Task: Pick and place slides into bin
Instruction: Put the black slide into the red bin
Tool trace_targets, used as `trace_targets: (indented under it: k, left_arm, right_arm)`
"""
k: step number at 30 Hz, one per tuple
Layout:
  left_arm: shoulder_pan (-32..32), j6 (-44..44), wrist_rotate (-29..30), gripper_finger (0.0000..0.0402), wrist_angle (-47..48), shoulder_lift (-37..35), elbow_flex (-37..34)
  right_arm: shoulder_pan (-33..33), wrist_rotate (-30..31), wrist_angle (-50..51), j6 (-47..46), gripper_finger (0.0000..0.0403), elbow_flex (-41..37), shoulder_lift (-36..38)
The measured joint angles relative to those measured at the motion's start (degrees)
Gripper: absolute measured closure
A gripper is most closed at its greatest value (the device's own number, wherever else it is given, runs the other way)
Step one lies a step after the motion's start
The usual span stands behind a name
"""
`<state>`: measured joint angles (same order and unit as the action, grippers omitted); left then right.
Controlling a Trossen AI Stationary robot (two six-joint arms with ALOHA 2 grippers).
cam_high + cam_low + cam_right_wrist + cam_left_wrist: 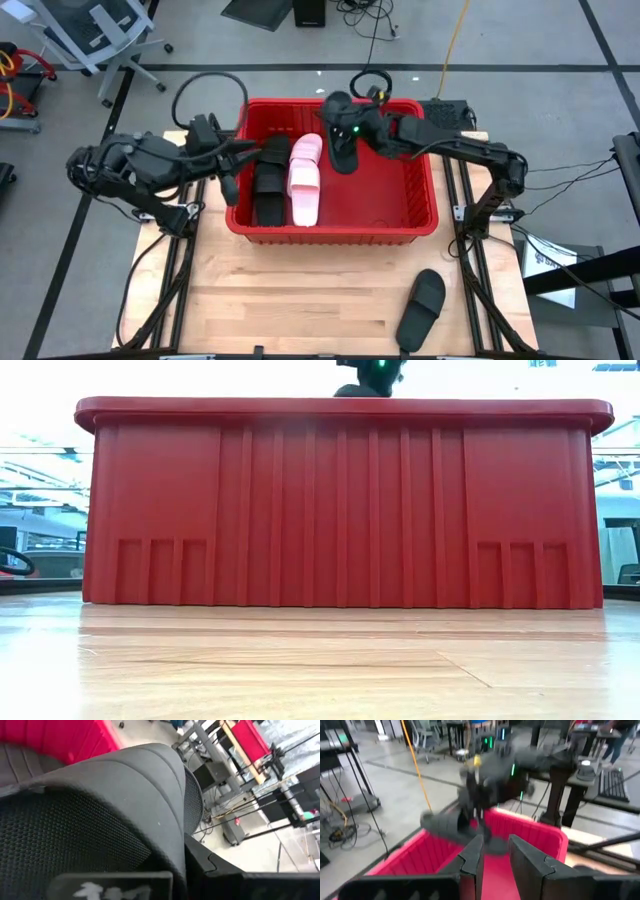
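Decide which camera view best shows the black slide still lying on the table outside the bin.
The high view: the black slide lies whole on the table, in front of the red bin toward the right arm's side. The low view shows only the bin's wall; the left wrist view shows only a bit of this slide, the right wrist view none.

Your right arm reaches in from the right edge toward the far middle, wrist bent down; right gripper (pixel 341 138) clamped shut on a black slide (pixel 343 150), which hangs from it. Your left arm stretches in from the left, forearm level; left gripper (pixel 262 152) pointing toward the right arm, fingers (pixel 472 860) a narrow gap apart, gripping nothing
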<state>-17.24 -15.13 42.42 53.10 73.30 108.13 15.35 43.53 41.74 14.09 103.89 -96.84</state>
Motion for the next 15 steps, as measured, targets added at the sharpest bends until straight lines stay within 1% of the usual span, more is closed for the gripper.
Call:
trace_targets:
  k: [7,9,15]
  left_arm:
    - [1.1,7.8,-0.2,0.0314,-10.2,0.0,0.0]
    - [1.1,9.4,-0.6,0.0314,-12.1,-0.1,0.0]
    - [1.1,11.8,-0.8,0.0314,-14.0,-0.1,0.0]
  right_arm:
    - [0.1,0.3,-9.4,-1.6,0.0401,-14.5,0.0]
    - [0.0,1.4,-11.7,-2.1,0.0401,-18.0,0.0]
    - [0.8,1.5,-15.5,-2.8,0.0401,-24.3,0.1]
